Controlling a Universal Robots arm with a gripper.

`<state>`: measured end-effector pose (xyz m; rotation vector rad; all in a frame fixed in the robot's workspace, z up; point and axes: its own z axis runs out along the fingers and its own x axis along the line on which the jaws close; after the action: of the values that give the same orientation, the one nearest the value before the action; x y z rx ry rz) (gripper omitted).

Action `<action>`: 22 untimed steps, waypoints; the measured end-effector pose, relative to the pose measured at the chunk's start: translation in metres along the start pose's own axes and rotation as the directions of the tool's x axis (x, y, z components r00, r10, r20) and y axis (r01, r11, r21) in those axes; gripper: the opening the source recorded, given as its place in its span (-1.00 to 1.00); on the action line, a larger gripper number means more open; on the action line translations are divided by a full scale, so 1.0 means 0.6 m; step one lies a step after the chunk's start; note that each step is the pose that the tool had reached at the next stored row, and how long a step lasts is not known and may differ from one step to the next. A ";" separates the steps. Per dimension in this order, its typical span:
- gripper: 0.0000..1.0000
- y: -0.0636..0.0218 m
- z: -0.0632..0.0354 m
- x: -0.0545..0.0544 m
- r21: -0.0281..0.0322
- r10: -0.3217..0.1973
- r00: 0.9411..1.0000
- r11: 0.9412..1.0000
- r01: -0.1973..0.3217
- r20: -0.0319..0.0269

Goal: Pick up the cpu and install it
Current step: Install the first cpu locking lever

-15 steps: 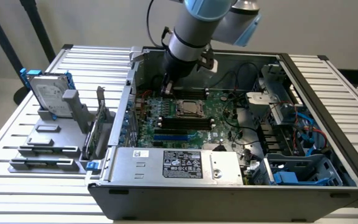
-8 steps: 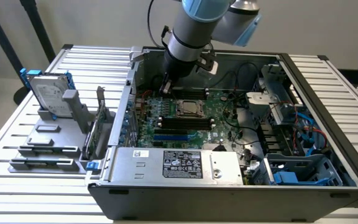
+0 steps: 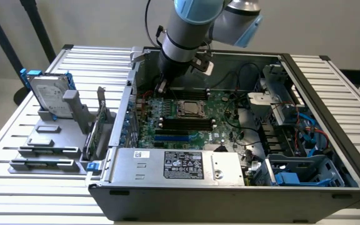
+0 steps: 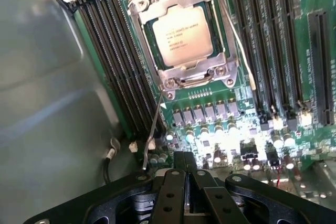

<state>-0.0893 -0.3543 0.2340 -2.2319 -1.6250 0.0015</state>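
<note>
Sitting in the metal-framed socket (image 4: pixel 195 73) on the motherboard (image 4: pixel 210 109), the cpu (image 4: pixel 181 38) is showing a square silver-grey top with dark print. The gripper (image 4: pixel 185 169) is hovering nearby, fingers (image 4: pixel 173 184) clenched on nothing.

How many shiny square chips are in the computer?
1. The cpu sits in the metal socket frame on the green motherboard, with long black memory slots on both sides. Others could be hidden under other parts.
</note>
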 end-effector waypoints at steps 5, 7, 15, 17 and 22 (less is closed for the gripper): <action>-0.79 -0.003 0.001 -0.001 -0.006 0.014 0.999 1.000 -0.014 -0.031; -0.79 -0.004 0.001 -0.001 -0.012 0.026 0.999 1.000 -0.026 -0.040; -0.79 -0.011 -0.001 -0.002 -0.024 0.062 0.995 0.998 -0.064 -0.076; -0.79 -0.014 -0.003 -0.002 -0.026 0.067 0.994 0.997 -0.069 -0.083; -0.79 -0.016 -0.003 -0.001 -0.048 0.082 0.992 0.995 -0.087 -0.100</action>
<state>-0.0978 -0.3530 0.2384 -2.3007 -1.4943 -0.1281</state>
